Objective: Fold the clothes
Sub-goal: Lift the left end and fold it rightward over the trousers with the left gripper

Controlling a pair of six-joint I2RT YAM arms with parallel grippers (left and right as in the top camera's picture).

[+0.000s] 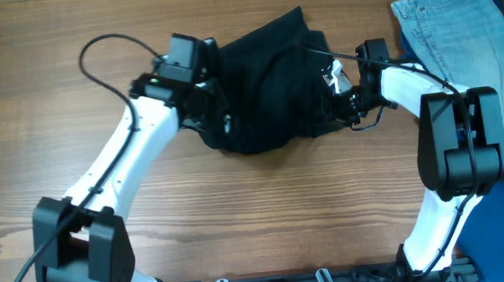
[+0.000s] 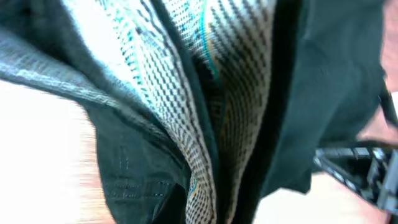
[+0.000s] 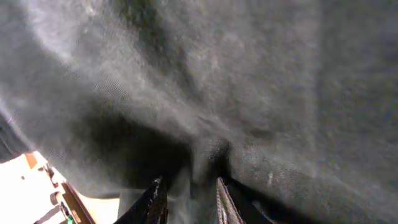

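Now, seemingly mid-fold, your left jaws and right jaws both clamp the bunched black garment [image 1: 265,77]; next, lay it flat together.

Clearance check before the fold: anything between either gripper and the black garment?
Nothing visible. On the black garment, the left gripper is at the left edge and the right gripper has its jaws pinching the right edge. The jeans lie apart.
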